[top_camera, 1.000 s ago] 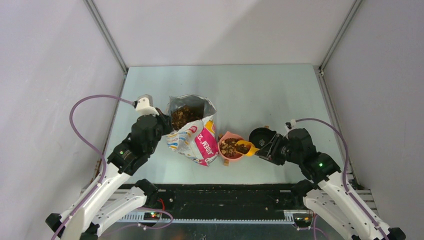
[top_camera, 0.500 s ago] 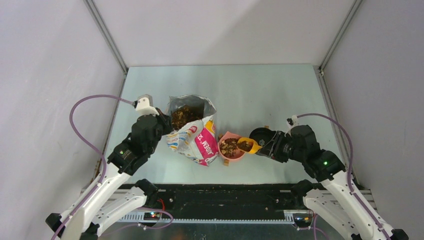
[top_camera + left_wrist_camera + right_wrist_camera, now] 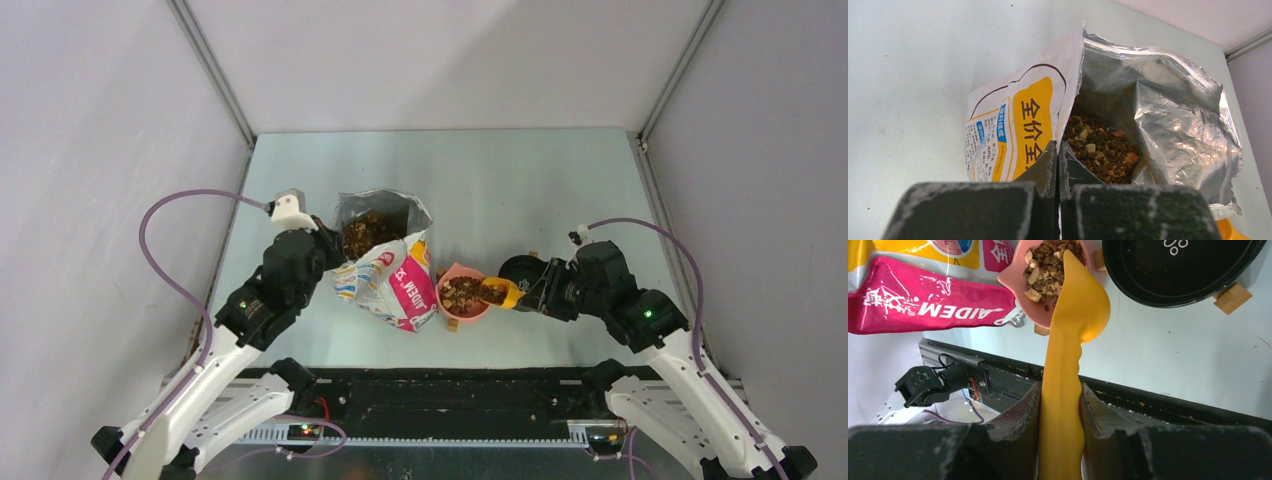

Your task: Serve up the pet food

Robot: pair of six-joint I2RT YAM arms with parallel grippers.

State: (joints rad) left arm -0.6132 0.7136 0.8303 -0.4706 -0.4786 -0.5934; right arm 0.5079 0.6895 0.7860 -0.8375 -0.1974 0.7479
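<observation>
The pet food is brown and tan kibble, in the open bag (image 3: 365,232) (image 3: 1103,150) and heaped in the pink bowl (image 3: 460,295) (image 3: 1048,265). The glossy bag (image 3: 390,280) (image 3: 1013,120) stands left of the pink bowl (image 3: 466,317) (image 3: 1013,280). My left gripper (image 3: 330,255) (image 3: 1058,150) is shut on the bag's left rim. My right gripper (image 3: 535,295) (image 3: 1060,390) is shut on the handle of a yellow scoop (image 3: 497,292) (image 3: 1073,315). The scoop's head is tipped over the pink bowl's right rim, with some kibble on it in the top view.
An empty black bowl (image 3: 520,272) (image 3: 1168,275) sits just right of the pink bowl, behind the scoop. Brown tape tabs (image 3: 1230,297) hold the bowls down. A black rail (image 3: 450,390) runs along the near edge. Grey walls enclose the table on three sides.
My right wrist has risen slightly and rolled, turning the scoop at the pink bowl's right rim. The left arm and the bag have not moved.
</observation>
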